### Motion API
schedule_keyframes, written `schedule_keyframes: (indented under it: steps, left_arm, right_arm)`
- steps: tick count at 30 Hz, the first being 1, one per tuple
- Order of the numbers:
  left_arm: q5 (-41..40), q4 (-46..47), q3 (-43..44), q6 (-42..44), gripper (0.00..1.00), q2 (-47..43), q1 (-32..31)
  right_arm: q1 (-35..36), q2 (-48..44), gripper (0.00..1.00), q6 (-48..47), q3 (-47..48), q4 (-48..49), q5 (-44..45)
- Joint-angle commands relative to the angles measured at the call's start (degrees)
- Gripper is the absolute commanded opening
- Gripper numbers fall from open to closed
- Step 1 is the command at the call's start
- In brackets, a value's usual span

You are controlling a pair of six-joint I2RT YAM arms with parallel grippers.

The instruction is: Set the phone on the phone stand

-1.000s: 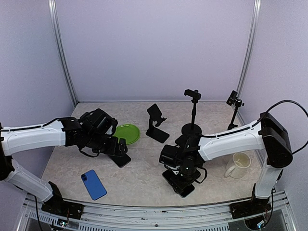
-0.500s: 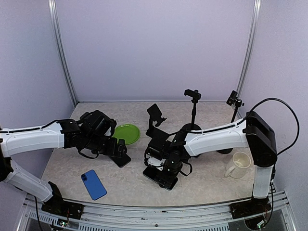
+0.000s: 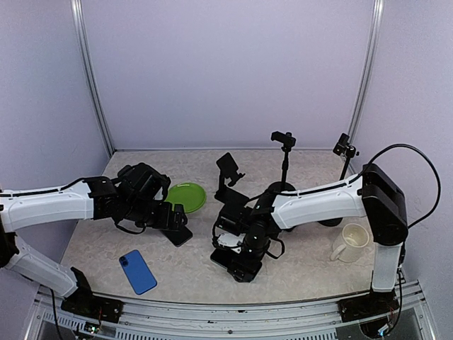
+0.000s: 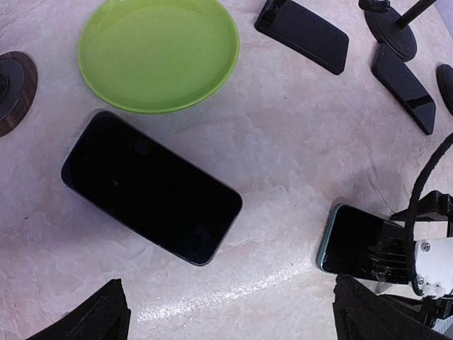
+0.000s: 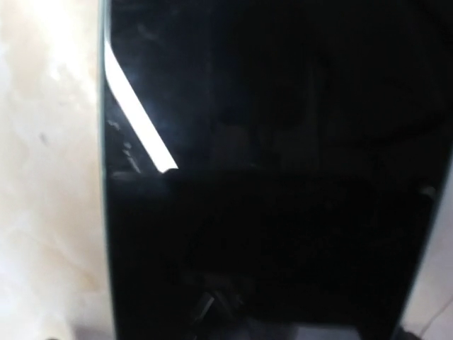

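Note:
The black phone stand (image 3: 230, 180) stands at mid-table, its base (image 4: 303, 34) showing in the left wrist view. My right gripper (image 3: 241, 246) hangs low over a teal-edged phone (image 3: 236, 267) lying flat in front of it. That phone's dark screen (image 5: 269, 177) fills the right wrist view and hides the fingers. My left gripper (image 4: 230, 319) is open above bare table, just short of a black phone (image 4: 152, 188) lying screen up. A blue phone (image 3: 138, 271) lies near the front left.
A green plate (image 3: 186, 196) sits behind the black phone. Two small tripod mounts (image 3: 284, 163) (image 3: 345, 159) stand at the back right. A cream mug (image 3: 350, 243) is at the right. A dark round coaster (image 4: 10, 88) lies left of the plate.
My right arm swung left along the front of the table, and the teal-edged phone came with it. The left arm has barely moved.

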Motion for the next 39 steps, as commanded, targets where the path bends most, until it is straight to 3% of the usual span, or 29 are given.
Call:
schedule_keyframes:
  steps: [1, 18, 33, 39]
  left_arm:
    - [0.4, 1.3, -0.8, -0.6, 0.97, -1.2, 0.4]
    - [0.9, 1.1, -0.3, 0.6, 0.97, -0.3, 0.4]
    - [1.5, 1.1, -0.3, 1.1, 0.97, 0.4, 0.4]
    - [1.8, 0.8, -0.4, 1.6, 0.97, 0.2, 0.5]
  right_arm:
    - [-0.5, -2.4, 1.00, 2.9, -1.9, -1.4, -1.1]
    - [-2.7, -0.1, 0.96, 5.9, -4.6, 1.1, -1.3]
    - [-1.0, 5.9, 0.97, 3.4, -2.3, -5.4, 5.8]
    - [0.1, 7.7, 0.96, 4.0, -0.5, -4.9, 0.6]
